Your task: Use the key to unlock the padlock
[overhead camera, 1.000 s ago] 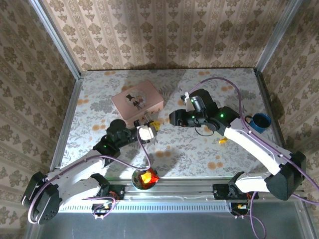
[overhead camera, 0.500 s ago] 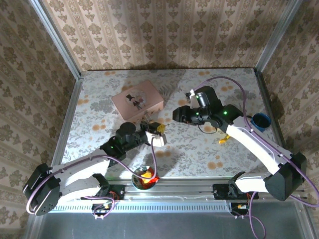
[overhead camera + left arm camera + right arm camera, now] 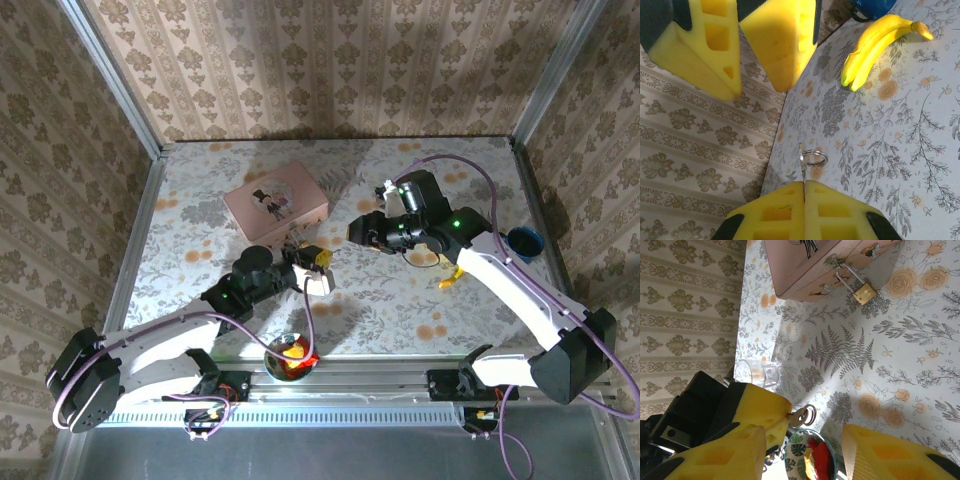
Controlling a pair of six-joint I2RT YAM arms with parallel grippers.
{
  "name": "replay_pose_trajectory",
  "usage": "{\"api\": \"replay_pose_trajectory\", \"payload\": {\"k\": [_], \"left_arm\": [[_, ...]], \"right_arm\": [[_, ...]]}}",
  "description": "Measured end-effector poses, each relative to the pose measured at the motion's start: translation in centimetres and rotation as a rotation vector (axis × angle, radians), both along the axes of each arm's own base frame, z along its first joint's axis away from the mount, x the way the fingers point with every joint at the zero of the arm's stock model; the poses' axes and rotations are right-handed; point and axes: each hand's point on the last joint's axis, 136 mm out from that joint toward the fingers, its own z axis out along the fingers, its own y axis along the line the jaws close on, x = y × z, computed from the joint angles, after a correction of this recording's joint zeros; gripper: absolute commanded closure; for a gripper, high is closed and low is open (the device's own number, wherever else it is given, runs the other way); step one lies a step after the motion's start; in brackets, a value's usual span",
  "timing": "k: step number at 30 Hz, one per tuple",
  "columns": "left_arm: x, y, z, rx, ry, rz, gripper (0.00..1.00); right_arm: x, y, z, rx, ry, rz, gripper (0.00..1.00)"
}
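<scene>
The small brass padlock (image 3: pixel 864 292) hangs by its thin shackle from the hasp on the pink box (image 3: pixel 810 265). My left gripper (image 3: pixel 804 184) is shut on the thin silvery key (image 3: pixel 802 165), whose head and split ring (image 3: pixel 815 158) stick out past the fingertips. In the top view, the left gripper (image 3: pixel 318 266) hovers just in front of the pink box (image 3: pixel 275 200). My right gripper (image 3: pixel 357 230) stands open a short way to its right, with nothing between its fingers. The right wrist view shows the key (image 3: pixel 800 415) in the left gripper's yellow pads (image 3: pixel 760 412), well short of the padlock.
A yellow banana (image 3: pixel 448 280) and a blue cup (image 3: pixel 523 243) lie to the right. A bowl (image 3: pixel 290 357) with red and yellow pieces sits at the near edge. A clear glass (image 3: pixel 755 372) stands near the left arm.
A second ago the left gripper with the key was further left; it has moved right and a little nearer. The right gripper has drifted slightly right. Almost nothing has changed in the last half second.
</scene>
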Motion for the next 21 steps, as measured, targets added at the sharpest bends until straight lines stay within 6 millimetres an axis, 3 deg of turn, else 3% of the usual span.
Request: {"api": "replay_pose_trajectory", "payload": {"k": [21], "left_arm": [[0.04,0.02,0.01,0.0,-0.001,0.003,1.0]], "right_arm": [[-0.13,-0.3,-0.17,0.009,0.036,-0.014,0.57]]}}
